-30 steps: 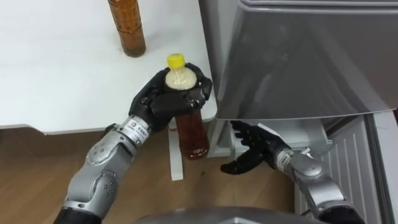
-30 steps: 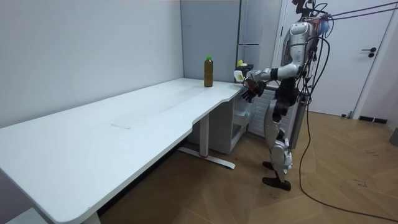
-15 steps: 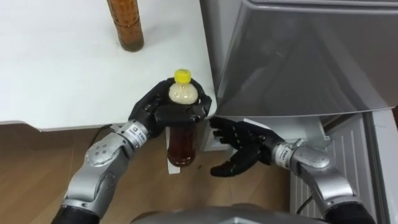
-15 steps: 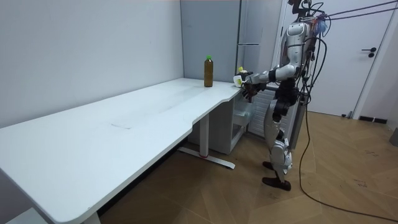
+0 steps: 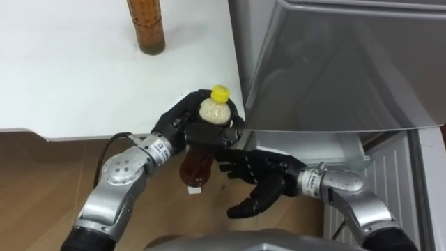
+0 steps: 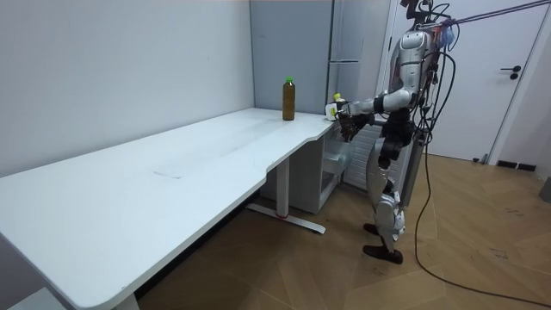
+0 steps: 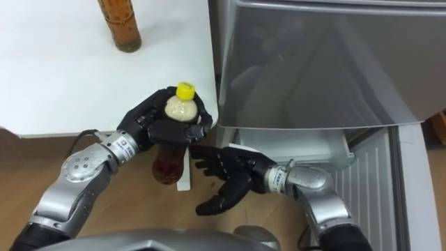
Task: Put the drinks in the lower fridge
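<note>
My left hand (image 5: 198, 130) is shut on the neck and shoulder of an amber drink bottle (image 5: 196, 164) with a yellow cap (image 5: 220, 92). It holds the bottle upright just off the white table's (image 5: 70, 84) front corner, over the floor. My right hand (image 5: 256, 178) is open with its fingers spread, palm toward the bottle, right beside the bottle's lower part; whether it touches I cannot tell. A second amber bottle (image 5: 147, 28) stands further back on the table. In the room view the held bottle (image 6: 334, 105) is level with the table's end.
A grey fridge front (image 5: 334, 63) rises directly to my right, close to the bottle. Below it a white compartment (image 5: 327, 146) shows, with a ribbed white panel (image 5: 390, 188) at the lower right. Wooden floor (image 5: 42, 188) lies under my hands.
My right hand has risen and moved left, from near the fridge's bottom to beside the bottle. My left hand has shifted the bottle a little to the right, still gripping it.
</note>
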Robot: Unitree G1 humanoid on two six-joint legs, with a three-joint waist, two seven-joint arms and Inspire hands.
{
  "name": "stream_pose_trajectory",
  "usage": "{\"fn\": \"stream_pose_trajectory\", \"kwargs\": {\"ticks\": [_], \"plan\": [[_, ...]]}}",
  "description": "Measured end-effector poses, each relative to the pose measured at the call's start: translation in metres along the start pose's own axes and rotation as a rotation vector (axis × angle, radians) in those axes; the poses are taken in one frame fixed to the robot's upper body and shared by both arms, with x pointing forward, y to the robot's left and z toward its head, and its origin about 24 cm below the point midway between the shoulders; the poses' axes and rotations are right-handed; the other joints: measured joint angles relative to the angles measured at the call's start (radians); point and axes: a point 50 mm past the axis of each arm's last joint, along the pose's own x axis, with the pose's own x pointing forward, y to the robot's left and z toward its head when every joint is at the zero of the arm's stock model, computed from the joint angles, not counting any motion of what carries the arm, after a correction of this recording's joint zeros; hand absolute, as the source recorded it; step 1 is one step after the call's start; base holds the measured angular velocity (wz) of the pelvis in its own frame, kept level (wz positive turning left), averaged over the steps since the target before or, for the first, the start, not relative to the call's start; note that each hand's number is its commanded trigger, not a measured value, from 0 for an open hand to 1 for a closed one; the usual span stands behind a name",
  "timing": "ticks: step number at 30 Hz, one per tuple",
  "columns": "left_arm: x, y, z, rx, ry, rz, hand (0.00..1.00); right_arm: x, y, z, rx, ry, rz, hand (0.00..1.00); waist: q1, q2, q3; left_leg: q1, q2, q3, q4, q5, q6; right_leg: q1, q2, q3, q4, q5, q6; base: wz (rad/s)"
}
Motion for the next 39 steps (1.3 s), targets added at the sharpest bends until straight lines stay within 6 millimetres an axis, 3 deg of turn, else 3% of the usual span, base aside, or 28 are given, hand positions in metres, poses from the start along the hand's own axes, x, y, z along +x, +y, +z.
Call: {"fn": "stream_pose_trajectory", "kwargs": {"ticks": [7, 11, 17, 28, 39], "plan": [[0.0, -0.001, 0.0, 0.004, -0.005, -0.006, 1.0, 0.0, 0.001, 0.0, 0.0, 0.0, 0.022, 0.0, 0.002, -0.003, 0.0006, 0.001, 0.0, -0.003, 0.0, 0.0, 0.0, 0.001, -0.001, -0.006, -0.004, 0.0, 0.0, 0.0], [0.001, -0.001, 0.001, 0.005, -0.01, -0.021, 1.0, 0.001, 0.002, 0.001, 0.016, -0.018, 0.029, 0.0, 0.003, -0.013, 0.0058, 0.0, 0.0, -0.001, 0.001, 0.0, 0.0, 0.0, -0.002, -0.006, -0.004, 0.0, 0.0, -0.01], [0.007, -0.011, -0.003, -0.087, -0.027, -0.079, 1.0, 0.005, 0.006, 0.003, 0.052, -0.058, 0.046, 0.0, 0.003, -0.018, 0.0036, 0.001, 0.0, 0.002, -0.005, 0.0, 0.0, 0.001, 0.0, 0.007, -0.004, 0.001, 0.0, -0.01], [0.012, -0.015, -0.01, -0.117, -0.039, -0.119, 1.0, 0.009, 0.008, 0.001, 0.122, -0.101, 0.028, 0.0, 0.003, -0.006, 0.0051, 0.001, 0.001, 0.01, -0.001, 0.0, 0.0, -0.002, 0.001, 0.017, 0.004, 0.001, 0.0, -0.01], [0.012, -0.019, -0.013, -0.11, -0.032, -0.155, 1.0, 0.014, 0.013, 0.002, 0.246, -0.171, 0.028, 0.0, 0.006, 0.023, -0.002, 0.0, 0.002, 0.016, -0.003, 0.0, 0.0, -0.01, 0.001, 0.017, 0.011, 0.001, 0.0, 0.0]]}}
